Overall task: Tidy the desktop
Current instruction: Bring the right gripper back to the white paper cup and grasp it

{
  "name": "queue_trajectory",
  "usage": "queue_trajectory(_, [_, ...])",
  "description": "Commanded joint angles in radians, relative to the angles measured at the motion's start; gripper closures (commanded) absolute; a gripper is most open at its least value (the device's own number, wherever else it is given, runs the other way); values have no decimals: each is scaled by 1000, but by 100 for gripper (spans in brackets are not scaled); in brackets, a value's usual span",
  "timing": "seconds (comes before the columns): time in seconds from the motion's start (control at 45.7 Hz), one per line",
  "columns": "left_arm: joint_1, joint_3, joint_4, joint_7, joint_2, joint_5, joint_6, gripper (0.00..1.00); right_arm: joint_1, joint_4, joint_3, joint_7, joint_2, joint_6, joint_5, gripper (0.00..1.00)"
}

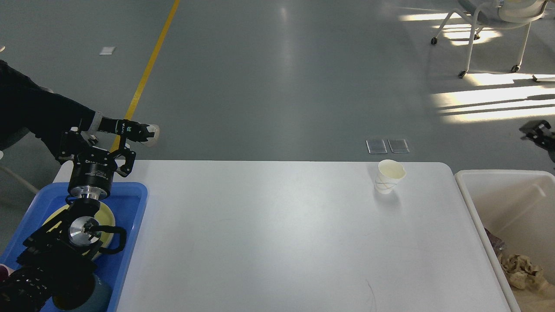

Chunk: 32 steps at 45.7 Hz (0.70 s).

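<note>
The white desktop [277, 234] fills the middle of the head view. A white paper cup [390, 175] stands upright near its far right corner. My left gripper [96, 152] hangs over the far end of the blue tray [132, 225] at the left, its fingers spread and empty. My right gripper [536, 131] is at the right edge, above and beyond the cream bin [466, 190], small and dark; its fingers look apart and it holds nothing. A crumpled beige cloth [520, 268] lies inside the bin.
The tray holds a yellow plate [106, 214] and a teal mug [93, 297], partly hidden by my left arm. A person's black leg and shoe [134, 130] reach in behind the table's far left. A chair [490, 30] stands far right.
</note>
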Motion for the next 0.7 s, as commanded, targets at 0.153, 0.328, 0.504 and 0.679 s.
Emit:
queue_trajectory(0.153, [0, 0, 0, 0, 0, 0, 0, 3, 372, 193, -204, 0, 137, 186, 2, 0])
queue_trajectory(0.328, [0, 0, 0, 0, 0, 0, 0, 3, 583, 265, -265, 1, 263, 460, 2, 0])
queue_trajectory(0.504, [0, 0, 0, 0, 0, 0, 0, 3, 630, 294, -258, 0, 334, 501, 4, 0])
queue_trajectory(0.679, [0, 0, 0, 0, 0, 0, 0, 3, 408, 245, -239, 0, 348, 290, 4, 0])
